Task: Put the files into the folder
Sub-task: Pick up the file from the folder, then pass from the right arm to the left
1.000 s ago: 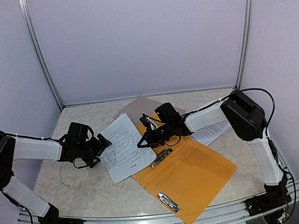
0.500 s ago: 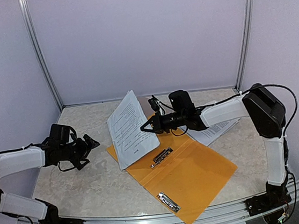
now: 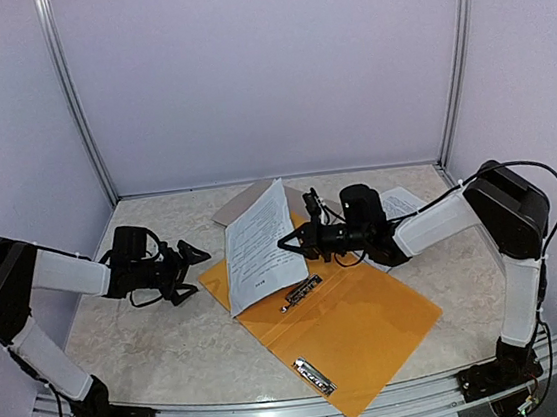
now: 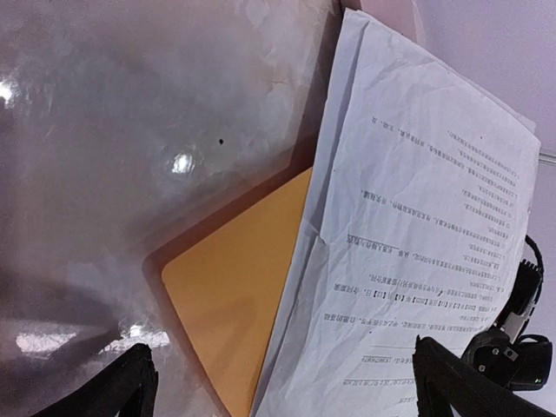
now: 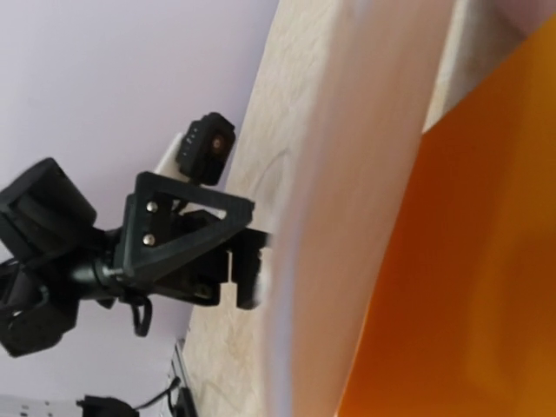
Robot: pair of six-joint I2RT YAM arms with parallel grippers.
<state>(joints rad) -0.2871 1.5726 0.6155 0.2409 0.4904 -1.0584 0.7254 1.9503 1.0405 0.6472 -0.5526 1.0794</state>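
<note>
The orange folder (image 3: 357, 320) lies open at the table's middle, and its near-left corner (image 4: 230, 295) shows in the left wrist view. Printed white files (image 3: 258, 246) stand tilted up over the folder's left part, with my right gripper (image 3: 288, 240) shut on their right edge. The same sheets (image 4: 426, 226) fill the right of the left wrist view and appear edge-on and blurred (image 5: 347, 217) in the right wrist view. My left gripper (image 3: 190, 263) hangs open just left of the folder, holding nothing. More files (image 3: 403, 200) lie under the right arm.
A grey-brown clipboard (image 3: 257, 195) lies flat behind the raised sheets. Two metal clips (image 3: 303, 291) (image 3: 314, 376) sit on the folder's inner face. The marbled tabletop (image 3: 152, 334) is walled at the back and both sides.
The right gripper has lifted the sheets off the table and swung them rightward over the folder. The left arm drew back, then came toward the folder again, still open.
</note>
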